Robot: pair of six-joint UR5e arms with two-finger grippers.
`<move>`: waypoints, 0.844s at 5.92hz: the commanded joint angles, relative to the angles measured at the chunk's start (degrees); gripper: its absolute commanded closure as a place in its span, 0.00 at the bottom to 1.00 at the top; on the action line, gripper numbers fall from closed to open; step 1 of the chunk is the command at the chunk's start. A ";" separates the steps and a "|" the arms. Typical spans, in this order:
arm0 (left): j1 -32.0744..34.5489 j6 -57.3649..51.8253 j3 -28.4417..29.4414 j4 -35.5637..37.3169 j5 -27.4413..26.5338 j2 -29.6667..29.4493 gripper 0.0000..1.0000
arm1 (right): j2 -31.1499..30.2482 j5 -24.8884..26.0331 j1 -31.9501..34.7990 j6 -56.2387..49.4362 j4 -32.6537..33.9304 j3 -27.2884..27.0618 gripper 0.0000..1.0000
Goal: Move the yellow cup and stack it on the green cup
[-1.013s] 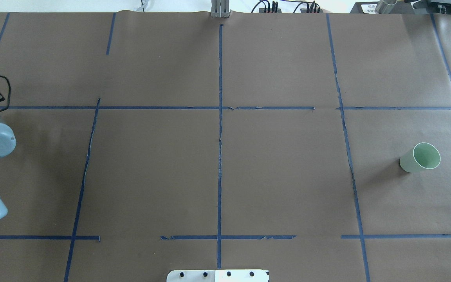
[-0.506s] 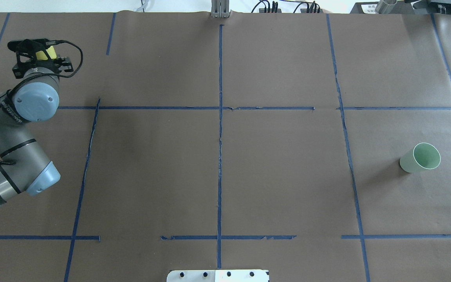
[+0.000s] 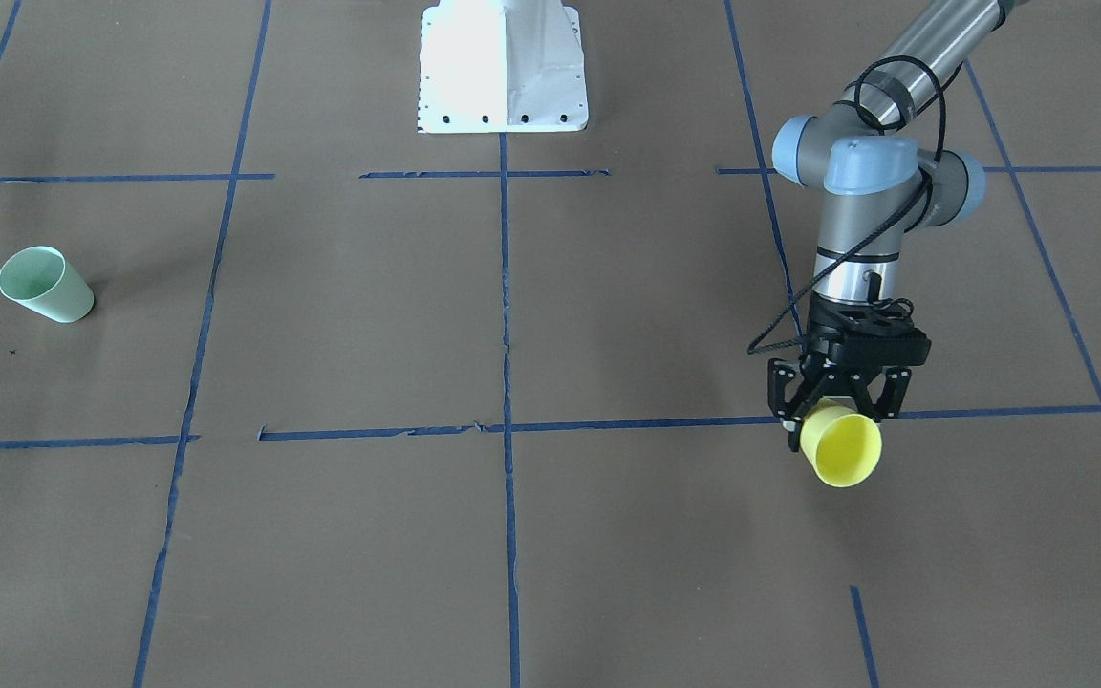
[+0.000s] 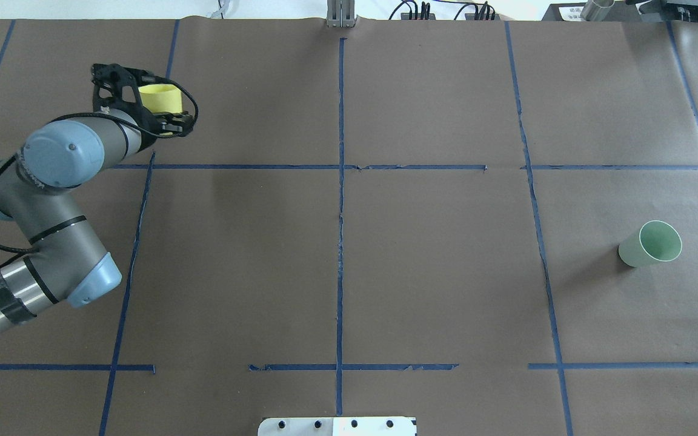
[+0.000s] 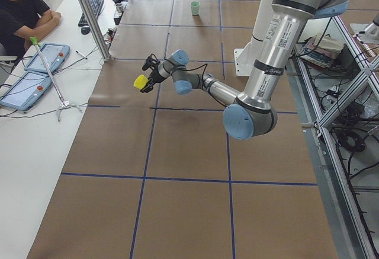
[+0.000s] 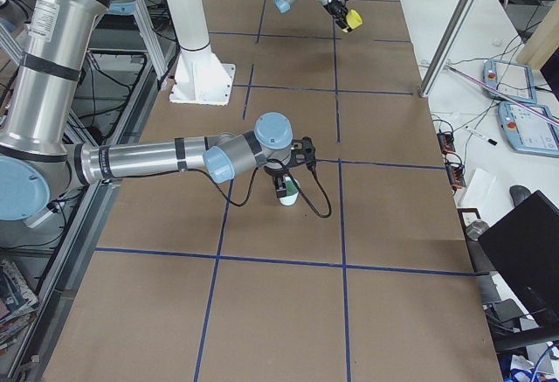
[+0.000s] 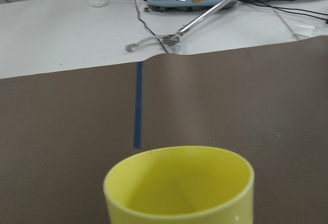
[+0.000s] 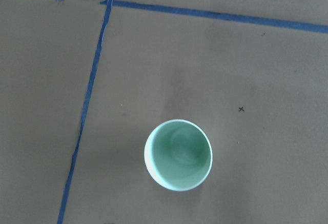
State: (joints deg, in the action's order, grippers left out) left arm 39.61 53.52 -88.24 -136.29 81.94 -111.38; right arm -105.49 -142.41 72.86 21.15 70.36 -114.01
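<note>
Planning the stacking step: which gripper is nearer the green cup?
Right. The right gripper hangs close by the green cup; the left gripper holds the yellow cup at the table's opposite end.

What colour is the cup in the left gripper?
The cup is plain bright yellow; the front-facing view shows it best.

Yellow cup [image 3: 842,449]: small, bright yellow, tapered, smooth plastic. It is clamped near its narrower base end between the fingers of the left gripper [image 3: 838,415]. It is clear of the table [image 4: 434,272], tilted, with the wider rim pointing away from the wrist.

Green cup [image 4: 652,244]: pale mint green, same tapered form. It stands upright on the table with its rim up, on the robot's right side, well apart from the yellow cup.
</note>
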 commanded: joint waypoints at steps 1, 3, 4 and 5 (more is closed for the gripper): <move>-5.76 -0.52 -0.97 -13.49 2.17 0.11 1.00 | 5.62 5.80 -2.79 6.87 0.04 -0.08 0.00; -8.92 -4.18 -1.24 -17.59 1.48 -3.21 0.97 | 14.13 9.58 -11.02 24.46 0.13 -0.16 0.00; -13.81 -4.56 -0.63 -17.79 1.39 -7.93 0.98 | 18.00 9.78 -13.86 31.25 0.22 -0.34 0.00; -14.72 -12.91 -0.79 -17.79 1.47 -9.63 0.98 | 22.22 10.22 -17.19 39.41 0.39 -0.43 0.00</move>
State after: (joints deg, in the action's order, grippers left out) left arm 26.65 46.41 -89.05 -153.85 83.41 -118.70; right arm -87.31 -132.73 58.90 52.87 70.61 -114.33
